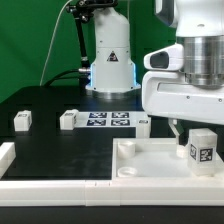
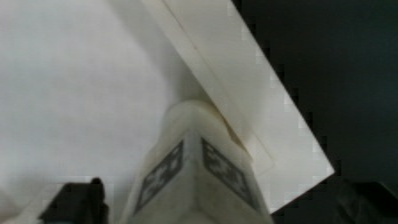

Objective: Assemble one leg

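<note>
A leg (image 1: 203, 150), a small white block with a black-and-white tag, stands upright in the near right corner of the large white tray-like part (image 1: 140, 160). My gripper (image 1: 198, 132) hangs straight over it, open. One finger (image 1: 173, 129) shows clear of the block on the exterior view's left. The other finger is hidden. In the wrist view the leg (image 2: 196, 160) rises between the jaws of my gripper (image 2: 222, 208), with a gap to the dark finger (image 2: 80, 203) beside it. The leg's tagged faces point toward the camera.
Two more small white blocks (image 1: 22, 121) (image 1: 68, 119) lie on the black table at the exterior view's left. The marker board (image 1: 108, 120) lies behind the tray, with a third block (image 1: 143, 124) at its end. The robot base (image 1: 110, 62) stands at the back.
</note>
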Tool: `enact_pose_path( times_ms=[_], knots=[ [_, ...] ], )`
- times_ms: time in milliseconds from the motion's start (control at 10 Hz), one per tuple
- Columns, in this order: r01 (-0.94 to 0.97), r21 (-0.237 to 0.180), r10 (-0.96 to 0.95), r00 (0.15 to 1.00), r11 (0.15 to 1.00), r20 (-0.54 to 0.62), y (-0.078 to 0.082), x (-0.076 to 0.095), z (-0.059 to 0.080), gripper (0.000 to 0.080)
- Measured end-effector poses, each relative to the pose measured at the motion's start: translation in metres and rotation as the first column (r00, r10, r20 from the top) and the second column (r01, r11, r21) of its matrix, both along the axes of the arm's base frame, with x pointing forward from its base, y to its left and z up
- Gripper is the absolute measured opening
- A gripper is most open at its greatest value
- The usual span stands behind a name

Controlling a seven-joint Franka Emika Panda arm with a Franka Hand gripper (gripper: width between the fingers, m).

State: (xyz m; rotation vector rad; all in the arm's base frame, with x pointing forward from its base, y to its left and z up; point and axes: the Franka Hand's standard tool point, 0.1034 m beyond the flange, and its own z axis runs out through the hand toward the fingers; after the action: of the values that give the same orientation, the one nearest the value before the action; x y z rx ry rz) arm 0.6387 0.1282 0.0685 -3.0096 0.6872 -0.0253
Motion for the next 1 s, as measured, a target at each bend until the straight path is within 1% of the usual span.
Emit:
enact_pose_path(
  times_ms=[200,500,600,700,800,900,1000],
  knots=[
    [-0.245,-0.01,0.245,0.969,0.97,0.013,-0.007,0.002,0.001,0.0649],
    [-0.416,-0.023,0.417,0.909,0.909,0.024,-0.012,0.003,0.0,0.0649],
    [-0.414,-0.023,0.415,0.91,0.91,0.024,-0.012,0.003,0.0,0.0527],
    [-0.41,-0.023,0.411,0.911,0.912,0.024,-0.012,0.003,0.0,0.0389],
    [-0.376,-0.02,0.376,0.926,0.926,0.023,-0.012,0.003,0.0,0.0289],
    [-0.378,-0.021,0.378,0.926,0.926,0.022,-0.012,0.003,0.0,0.0289],
    [-0.34,-0.018,0.34,0.94,0.94,0.023,-0.012,0.003,-0.001,0.029]
  ],
)
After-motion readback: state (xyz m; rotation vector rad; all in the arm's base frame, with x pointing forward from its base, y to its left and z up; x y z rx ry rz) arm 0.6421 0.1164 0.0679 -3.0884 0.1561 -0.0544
